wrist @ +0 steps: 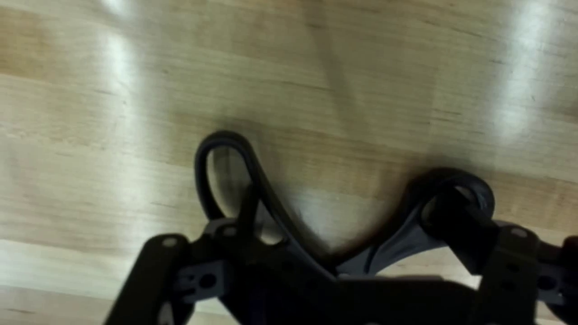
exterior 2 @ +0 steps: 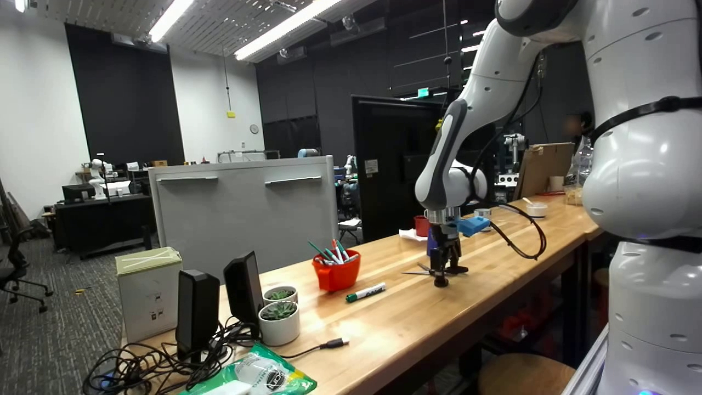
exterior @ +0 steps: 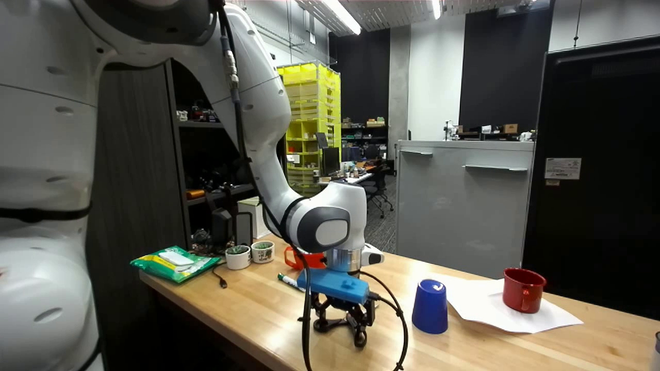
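My gripper points down at the wooden table and is open; it also shows in an exterior view. A pair of scissors lies under it, with dark handles in the wrist view and metal blades in an exterior view. The handles are spread in a V. In the wrist view the two fingers stand wide apart, one at each handle loop. I cannot tell whether the fingertips are inside the loops or touch them. The gripper body hides the pivot and blades in the wrist view.
An upturned blue cup stands near the gripper. A red mug sits on white paper. A red container holds pens, and a green-capped marker lies beside it. Potted succulents, speakers and cables stand further along.
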Action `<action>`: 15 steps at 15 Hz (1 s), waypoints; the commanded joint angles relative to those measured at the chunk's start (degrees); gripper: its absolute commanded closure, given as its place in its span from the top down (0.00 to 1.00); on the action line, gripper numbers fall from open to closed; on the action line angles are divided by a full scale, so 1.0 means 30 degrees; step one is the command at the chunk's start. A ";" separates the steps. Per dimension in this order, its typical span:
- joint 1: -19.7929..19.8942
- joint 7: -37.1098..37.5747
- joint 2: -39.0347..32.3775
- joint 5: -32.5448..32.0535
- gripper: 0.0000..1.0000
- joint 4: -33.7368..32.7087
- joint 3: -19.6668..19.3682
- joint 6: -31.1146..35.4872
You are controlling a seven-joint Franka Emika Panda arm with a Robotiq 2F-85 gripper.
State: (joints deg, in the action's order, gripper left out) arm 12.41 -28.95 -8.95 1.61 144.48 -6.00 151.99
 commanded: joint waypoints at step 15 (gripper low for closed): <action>0.0172 0.0109 -0.0577 -0.0792 0.51 -0.0192 -0.0425 0.0751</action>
State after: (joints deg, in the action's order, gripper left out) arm 13.54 -28.99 -8.21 0.05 143.59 -7.73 152.33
